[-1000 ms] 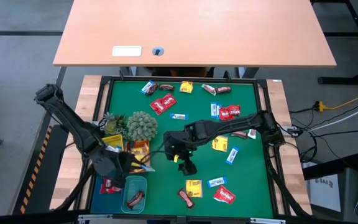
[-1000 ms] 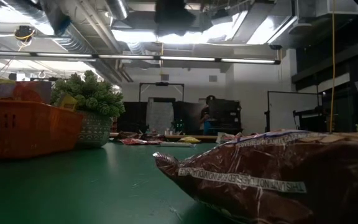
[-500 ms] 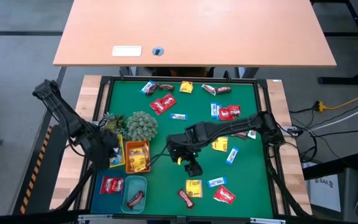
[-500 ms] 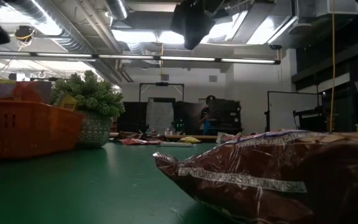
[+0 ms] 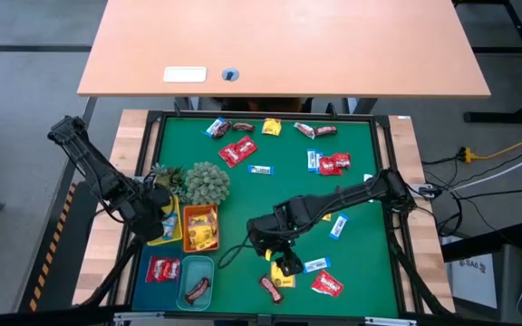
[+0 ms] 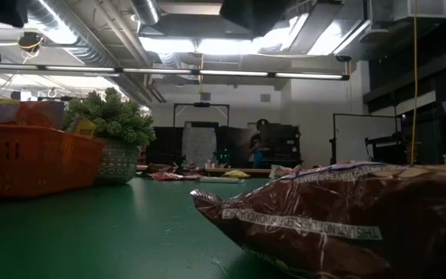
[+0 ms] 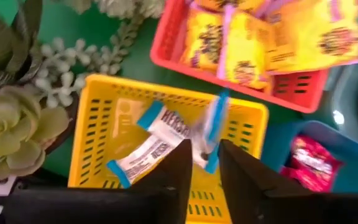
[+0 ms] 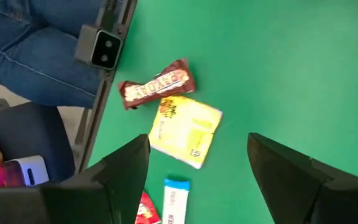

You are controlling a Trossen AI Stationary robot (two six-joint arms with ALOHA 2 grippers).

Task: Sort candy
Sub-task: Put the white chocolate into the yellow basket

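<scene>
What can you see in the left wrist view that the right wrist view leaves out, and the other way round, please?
Only the left wrist view shows the trays: a yellow tray holding blue-white candy, an orange tray with yellow packets, a blue tray with a red packet, and the plant. The left gripper hangs over the yellow tray.

Only the right wrist view shows a brown bar beside a yellow square packet, and a person's jeans beyond the table edge. The right gripper stands wide open above them.

Both show the green mat.
</scene>
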